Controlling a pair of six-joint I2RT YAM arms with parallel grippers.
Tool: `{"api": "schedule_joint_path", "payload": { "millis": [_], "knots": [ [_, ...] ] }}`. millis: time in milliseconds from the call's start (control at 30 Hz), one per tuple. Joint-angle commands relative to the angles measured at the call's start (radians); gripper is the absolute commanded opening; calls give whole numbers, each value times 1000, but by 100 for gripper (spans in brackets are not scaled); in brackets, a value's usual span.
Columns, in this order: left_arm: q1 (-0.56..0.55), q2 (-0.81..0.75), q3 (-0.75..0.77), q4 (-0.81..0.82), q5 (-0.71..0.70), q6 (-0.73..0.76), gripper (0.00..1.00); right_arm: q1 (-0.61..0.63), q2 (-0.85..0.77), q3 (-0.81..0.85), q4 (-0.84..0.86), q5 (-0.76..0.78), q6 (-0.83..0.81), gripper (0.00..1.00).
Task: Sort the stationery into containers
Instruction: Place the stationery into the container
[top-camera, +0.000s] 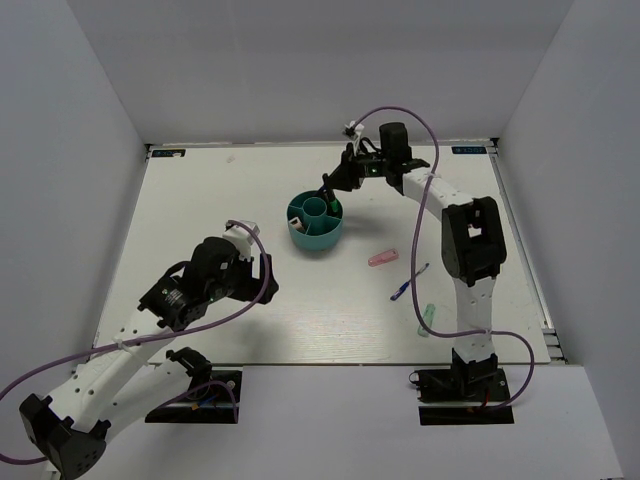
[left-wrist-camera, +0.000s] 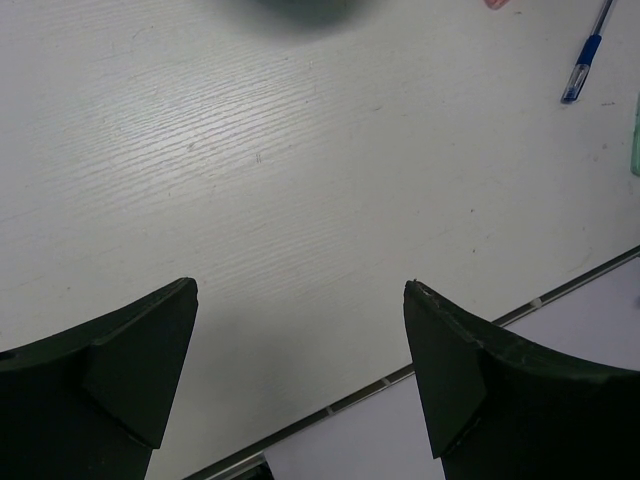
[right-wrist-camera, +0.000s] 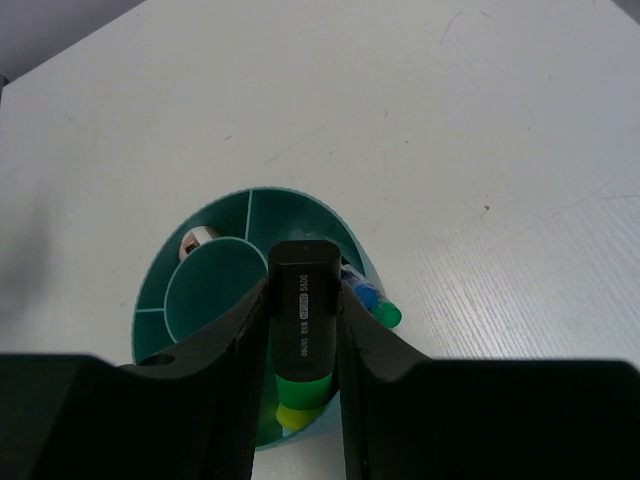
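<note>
Three loose bits lie at 4–5 o'clock of round teal plastic organiser (top-camera: 315, 232): pink piece (top-camera: 383, 257), thin blue pen (top-camera: 408, 283), and pale mint piece (top-camera: 428, 318), nearest the front edge. Open desk (top-camera: 200, 200) from 7–10 o'clock. R fingers (right-wrist-camera: 240, 330) pinch green-ended black marker upright at organiser's 2 o'clock rim; print approx "5600". L fingers (left-wrist-camera: 140, 360) spread nr front edge.

Left arm low at near left, forearm angled far-right. The left gripper (top-camera: 264, 278) (left-wrist-camera: 300, 300) points down, jaws wide apart, nothing between them. Right arm stretched far, bent left at the elbow. The right gripper (top-camera: 331, 196) (right-wrist-camera: 302, 292) points mostly sideways, jaws clamped on a green-ended black marker (right-wrist-camera: 301, 310).
</note>
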Motion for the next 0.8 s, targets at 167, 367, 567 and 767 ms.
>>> {"api": "schedule_joint_path", "payload": {
  "millis": [167,367,567,767],
  "knots": [
    [8,-15,-17,15,0,-13,94,4,26,-26,48,-24,-82,0],
    [5,-20,-18,22,3,-16,94,6,0,-69,3,-35,-134,38],
    [5,0,1,24,14,-13,94,4,-69,-93,-26,-49,-142,43],
    [3,20,28,21,22,-8,94,1,-139,-123,-100,-26,-154,52]
  ]
}}
